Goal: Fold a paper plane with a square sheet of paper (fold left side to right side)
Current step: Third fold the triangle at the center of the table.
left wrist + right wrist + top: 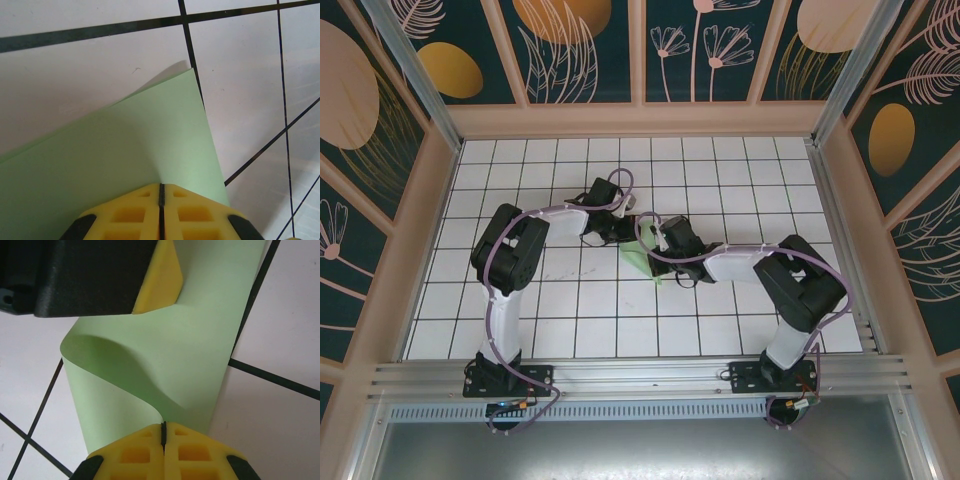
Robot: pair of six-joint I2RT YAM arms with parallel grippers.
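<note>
Mid-table on the white tiled surface (570,320), both arms are bent sharply at the elbow and reach inward, so their wrists meet near the centre, the left arm from the near left and the right arm from the near right. The thin light green square sheet of paper (190,340) sits between them, partly lifted off the tiles. The left gripper (161,187) has its yellow fingers (130,215) pinched together on the face of the sheet. The right gripper (163,425) is clamped on a raised part of the sheet. Between the two grips the sheet bows in a soft S-curve, uncreased.
</note>
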